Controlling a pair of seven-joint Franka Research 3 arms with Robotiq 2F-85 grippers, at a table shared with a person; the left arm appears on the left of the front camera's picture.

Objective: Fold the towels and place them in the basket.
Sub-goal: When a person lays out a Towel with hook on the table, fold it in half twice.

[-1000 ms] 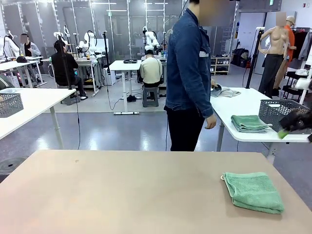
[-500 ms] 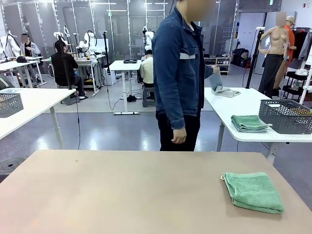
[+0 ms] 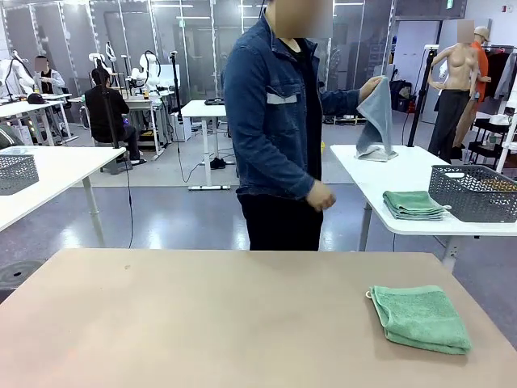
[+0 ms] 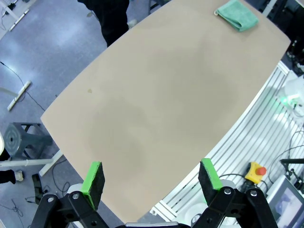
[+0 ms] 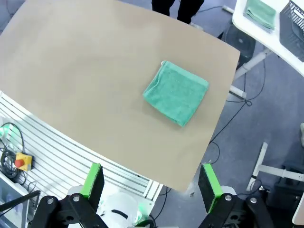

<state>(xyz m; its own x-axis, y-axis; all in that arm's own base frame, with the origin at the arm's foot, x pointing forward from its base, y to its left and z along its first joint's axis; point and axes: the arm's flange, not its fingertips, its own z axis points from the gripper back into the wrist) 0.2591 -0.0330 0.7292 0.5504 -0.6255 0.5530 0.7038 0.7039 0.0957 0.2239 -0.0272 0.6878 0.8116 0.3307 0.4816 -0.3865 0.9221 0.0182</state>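
A folded mint green towel [image 3: 420, 318] lies near the right edge of the beige table [image 3: 202, 323]; it also shows as the green towel [image 4: 236, 14] and the green towel [image 5: 176, 92] in the wrist views. A person in a denim jacket stands at the far side, holding up a pale grey-blue towel [image 3: 376, 117] in one raised hand. The dark grey wire basket [image 3: 475, 192] stands on a white side table [image 3: 380, 174] behind, at the right. My left gripper [image 4: 151, 179] and right gripper [image 5: 151, 180] hang open, high above the table's near edge, with nothing between their fingers.
Another folded green towel [image 3: 412, 204] lies on the white side table beside the basket. A second wire basket [image 3: 16, 172] sits on a white table at the left. People work at other tables farther back.
The person has turned from the side table toward my table and lifted the grey-blue towel up off it. A dark gripper at the right edge a second ago has drawn back.
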